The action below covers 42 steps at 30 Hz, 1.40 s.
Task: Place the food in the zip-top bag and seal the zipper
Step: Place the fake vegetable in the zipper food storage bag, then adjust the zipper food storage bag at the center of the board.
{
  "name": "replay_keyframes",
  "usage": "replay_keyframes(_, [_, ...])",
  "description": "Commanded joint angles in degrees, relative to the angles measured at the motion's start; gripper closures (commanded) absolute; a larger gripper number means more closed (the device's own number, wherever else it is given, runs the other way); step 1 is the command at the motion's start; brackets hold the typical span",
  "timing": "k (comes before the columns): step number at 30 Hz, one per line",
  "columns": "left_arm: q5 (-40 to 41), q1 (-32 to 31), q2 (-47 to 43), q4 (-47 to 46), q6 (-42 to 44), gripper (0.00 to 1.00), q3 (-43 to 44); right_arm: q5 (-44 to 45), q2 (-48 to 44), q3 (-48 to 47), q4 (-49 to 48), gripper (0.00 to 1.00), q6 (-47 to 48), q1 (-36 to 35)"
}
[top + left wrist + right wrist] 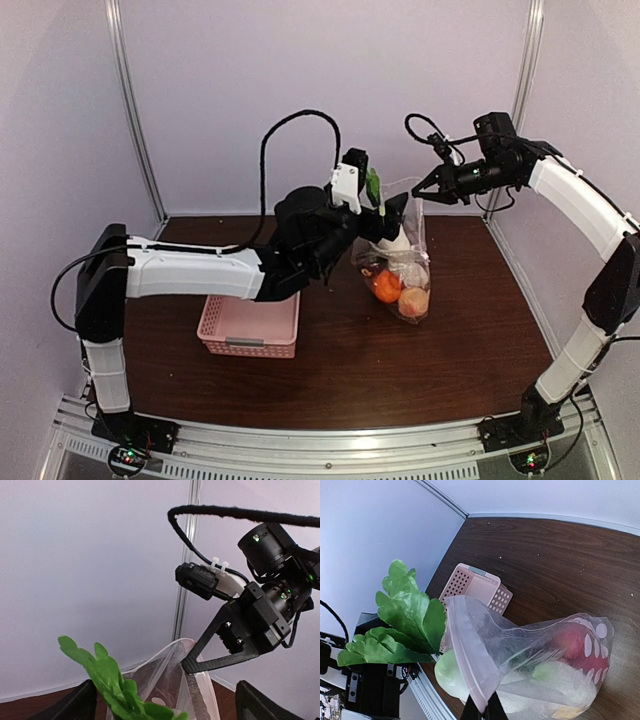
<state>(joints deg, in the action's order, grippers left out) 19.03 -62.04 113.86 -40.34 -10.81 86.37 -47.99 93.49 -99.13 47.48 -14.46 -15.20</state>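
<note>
The white radish (395, 240) stands nearly upright in the mouth of the zip-top bag (408, 272). Its root end points down into the bag and its green leaves (407, 612) rise clear above the rim, so its long axis runs roughly straight up from the bag. Below it, inside the bag, lie an orange piece (385, 286) and a paler peach-coloured one (414, 300); the right wrist view also shows a red piece there. The bag's bottom rests on the counter (400, 370), and its top is drawn upward.

The left pincer (378, 190) sits directly above the bag's mouth with its jaws wide apart. The leaves stand between the jaws, and no contact shows in the left wrist view, so it seems to grip nothing. The right pincer (420, 190) is at the bag's upper right corner, jaws together and clamped on the rim, holding the mouth open. The pale zipper (464, 647) runs along that rim; its slider cannot be made out. The pink basket (250, 325) sits on the counter to the left of the bag, well apart from it.

The left arm is much the nearer to the radish, and the right is taken up with the rim. The leaves probably have to sink below the zip strip before the mouth can be sealed, so the likely next push is straight down along the radish's axis.
</note>
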Motion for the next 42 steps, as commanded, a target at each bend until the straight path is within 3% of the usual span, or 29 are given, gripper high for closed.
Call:
replay_keyframes(1, [6.2, 0.1, -7.9, 13.6, -8.9, 0.03, -2.5, -1.7, -2.1, 2.0, -4.1, 1.0, -0.8, 0.3])
replay_keyframes(2, [8.5, 0.6, -9.0, 20.0, -14.1, 0.05, -2.1, -1.8, -2.2, 2.5, -4.7, 1.0, -1.0, 0.2])
replay_keyframes(4, [5.8, 1.6, -10.7, 26.2, -22.7, 0.13, -3.3, -2.0, -2.1, 3.0, -5.2, 1.0, -1.1, 0.2])
replay_keyframes(8, [-1.5, 1.8, -11.3, 27.0, -29.2, 0.22, -6.2, -1.3, -1.6, 3.5, -5.4, 1.0, -0.4, 0.2])
replay_keyframes(12, [-2.9, 1.8, -10.4, 28.2, -33.1, 0.35, -7.1, -1.5, -1.2, 3.3, -5.5, 1.0, -0.4, 0.2])
replay_keyframes(15, [-2.5, 2.3, -9.6, 28.5, -34.0, 0.49, -7.2, -1.3, -1.5, 3.4, -5.4, 1.0, -0.3, 0.2])
replay_keyframes(17, [-4.3, 3.1, -8.7, 28.5, -35.0, 0.53, -6.8, -1.1, -1.9, 3.7, -5.5, 1.0, -0.2, 0.2])
replay_keyframes(27, [-12.6, 6.0, -1.8, 29.8, -38.9, 0.59, -1.3, -0.7, -2.8, 5.4, -6.3, 1.0, 0.0, 0.2])
replay_keyframes(34, [-13.6, 6.4, 0.2, 30.2, -38.8, 0.64, 1.0, -1.0, -2.3, 6.2, -7.0, 1.0, -0.2, 0.0])
replay_keyframes(36, [-14.4, 6.9, 1.2, 30.8, -38.8, 0.73, 2.1, -1.2, -2.3, 6.5, -7.2, 1.0, -0.3, -0.1])
replay_keyframes(40, [-18.0, 7.9, 3.2, 30.1, -38.6, 1.0, 4.1, -0.7, -2.0, 7.0, -7.5, 1.0, 0.0, -0.2])
replay_keyframes(42, [-19.9, 8.1, 3.0, 31.9, -38.3, 1.0, 6.0, 1.6, -1.3, 5.2, -5.3, 1.0, 2.3, -0.1])
